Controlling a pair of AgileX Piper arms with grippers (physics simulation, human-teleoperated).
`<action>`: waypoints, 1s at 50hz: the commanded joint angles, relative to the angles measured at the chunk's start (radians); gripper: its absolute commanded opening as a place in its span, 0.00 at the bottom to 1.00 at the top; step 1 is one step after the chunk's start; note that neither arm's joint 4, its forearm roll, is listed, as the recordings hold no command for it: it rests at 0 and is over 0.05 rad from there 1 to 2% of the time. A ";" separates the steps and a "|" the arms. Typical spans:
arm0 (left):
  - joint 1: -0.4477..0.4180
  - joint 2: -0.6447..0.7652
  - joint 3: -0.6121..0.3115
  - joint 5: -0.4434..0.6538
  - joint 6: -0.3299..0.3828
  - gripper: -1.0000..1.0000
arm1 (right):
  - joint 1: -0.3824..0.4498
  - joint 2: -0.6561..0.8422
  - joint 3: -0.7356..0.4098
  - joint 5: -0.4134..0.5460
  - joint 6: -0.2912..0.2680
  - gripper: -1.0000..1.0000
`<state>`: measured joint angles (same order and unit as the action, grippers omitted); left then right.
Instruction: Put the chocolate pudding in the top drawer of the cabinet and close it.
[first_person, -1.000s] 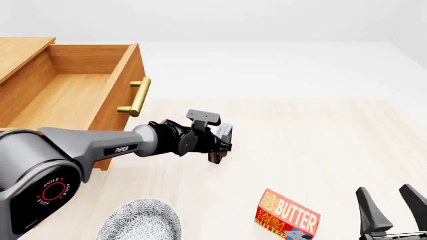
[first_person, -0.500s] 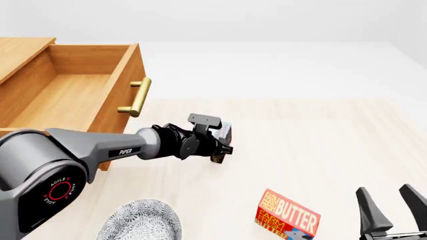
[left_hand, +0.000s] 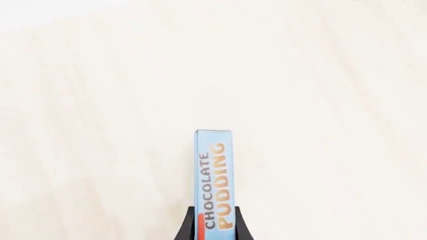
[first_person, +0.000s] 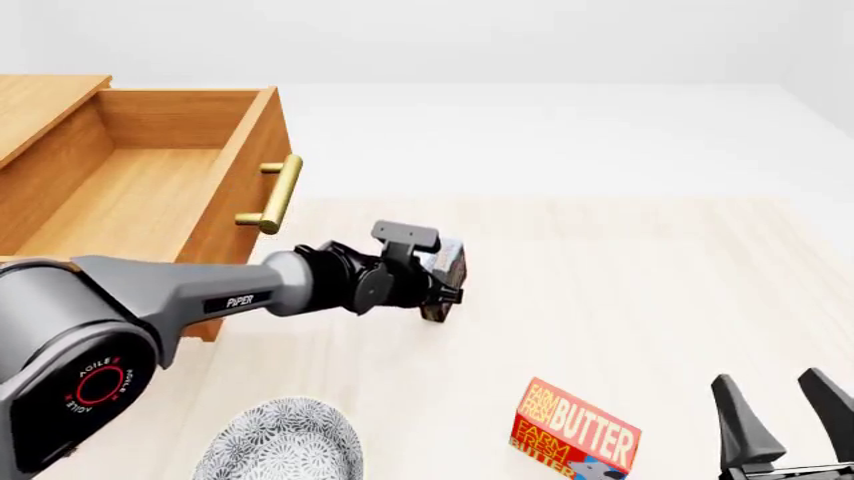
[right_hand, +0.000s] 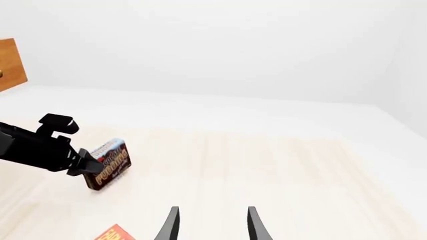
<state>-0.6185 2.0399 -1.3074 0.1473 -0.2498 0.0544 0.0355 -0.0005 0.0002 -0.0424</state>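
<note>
— Noting the chocolate pudding (first_person: 446, 272) first: where does it sit?

— Held edge-on in the left gripper (left_hand: 215, 220), just above the table (first_person: 601, 300), out in front of the cabinet (first_person: 40, 110) and off to its right. In the left wrist view the thin blue edge runs straight out along the fingers (left_hand: 187, 227), long axis in line with the reach, lettering readable along it.

— Jaw state, left?

— Nearly closed, pinching the box's near end across its thin dimension. Most of the box sticks out past the tips.

— And the relation that matters for the next move?

— Drawer-wards direction. The top drawer (first_person: 147, 180) stands pulled out, its cavity bare, brass handle (first_person: 274, 195) facing the box. From the pudding, the opening lies up and to the left, near but not beneath it. My judgement: the box needs lifting over the front panel before release.

— Right arm?

— Right gripper (right_hand: 210, 222) well apart, low at the table's near right corner, jaws spread, holding nothing. The left arm is clearly the nearer one.

— Anything else nearby?

— A butter box (first_person: 574, 428) lying flat on the near side, a patterned plate (first_person: 283, 440) at the near edge. Neither lies between pudding and drawer.
</note>
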 joint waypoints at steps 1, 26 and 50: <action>-0.012 -0.054 0.015 0.020 0.022 0.00 | 0.000 -0.001 0.000 0.000 -0.001 1.00; -0.045 -0.211 0.058 0.088 0.051 0.00 | 0.002 -0.026 0.000 0.015 -0.008 1.00; -0.041 -0.350 0.053 0.207 0.036 0.00 | 0.004 -0.033 0.000 0.015 -0.013 1.00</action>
<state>-0.6645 1.7535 -1.2500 0.3058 -0.2257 0.0571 0.0042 -0.0004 0.0159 -0.0526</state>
